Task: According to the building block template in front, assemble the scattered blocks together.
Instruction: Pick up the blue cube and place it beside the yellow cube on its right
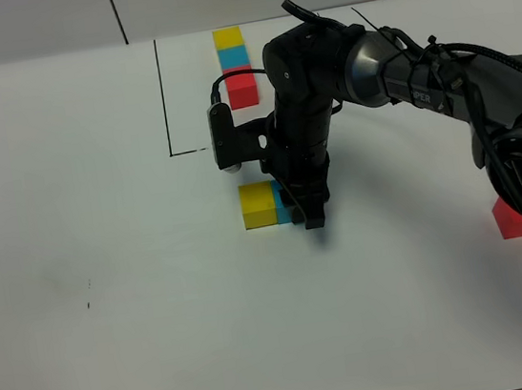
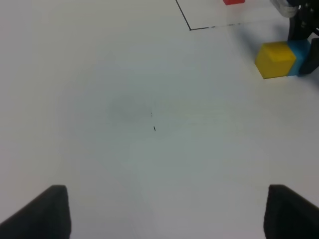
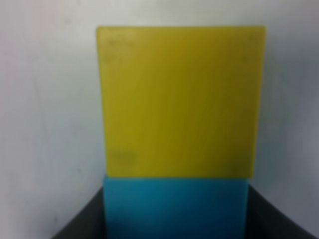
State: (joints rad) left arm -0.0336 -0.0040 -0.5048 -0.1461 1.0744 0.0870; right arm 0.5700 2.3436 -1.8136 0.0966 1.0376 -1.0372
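Tool R (image 1: 301, 211) clamps blue cube (image 3: 174, 206) touching yellow cube (image 1: 258, 203); tool L (image 2: 167, 214) wide.

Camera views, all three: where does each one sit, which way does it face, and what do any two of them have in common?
Exterior high: mounted high, looking down on the table; shows the right arm, its right gripper down at the cyan block.
Left wrist: rides behind the open left gripper, looking down on the table.
Right wrist: rides behind the right gripper, facing down, close above the yellow block; dark fingers flank the cyan block.
Shared: all three see the yellow block touching the cyan block.
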